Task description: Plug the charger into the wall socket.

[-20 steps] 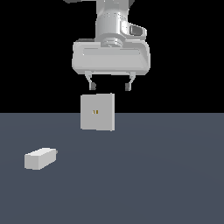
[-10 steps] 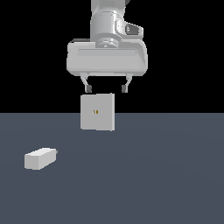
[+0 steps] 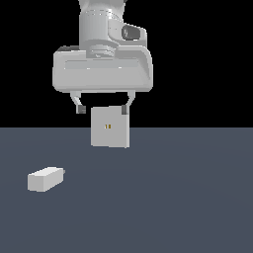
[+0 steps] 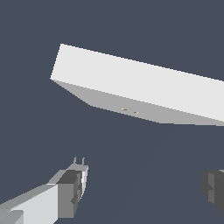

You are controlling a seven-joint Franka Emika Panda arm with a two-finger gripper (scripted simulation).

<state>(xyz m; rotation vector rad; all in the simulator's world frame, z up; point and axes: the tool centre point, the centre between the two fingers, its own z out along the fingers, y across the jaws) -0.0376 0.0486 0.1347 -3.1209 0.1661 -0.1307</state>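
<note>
1. Off-white is the colour of both task things: the charger (image 3: 45, 179), a small long block, lies on the dark counter (image 3: 188, 197) toward the exterior view's left, and the wall socket (image 3: 110, 127) stands upright farther back, near the middle.
2. Above the socket hangs the claw (image 3: 103, 107). Its two fingers are spread wide and nothing is between them, so it is released and empty.
3. In the wrist view the socket (image 4: 144, 89) shows two small gold slots on its face, and both fingers appear with open space between them.
4. As I judge it, the step in hand is to reach the charger, which is well apart from the claw.
5. To do it well, the claw should travel over the block, turn so the fingers close across its narrow sides, and come down straight, keeping it level.
6. A centred grip should matter later, because the slots are tiny and a tilted charger would probably miss them.
7. No brand, label or writing can be read on anything.
</note>
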